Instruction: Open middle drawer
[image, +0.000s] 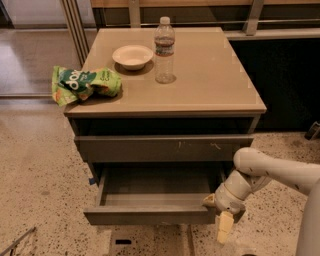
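Cabinet (75, 131) examined from the front and above.

Middle drawer (150, 216): stands open, its plain front projecting well forward of the drawer front above; the interior shows bare grey-brown floor and side walls; it sits level.

Top drawer (165, 148): closed, front flush with the carcass; pale scratch marks right of centre.

My claw (220, 220): low at the right-hand front corner of the middle drawer, just beside the end of its front panel; whether it touches the panel I cannot tell. The claw is spread wide, and it has hold of nothing. My arm (280, 170) reaches in from the right edge of the view, pale and bent at the wrist, clear of the top drawer.

Tabletop (220, 85): beige, carrying three items; a white bowl (132, 56) towards the rear left; a clear water bottle (164, 50) upright just right of the bowl, apart from it; a green crisp bag (85, 84) crumpled at the left edge, partly overhanging.

Floor (40, 175): speckled terrazzo.
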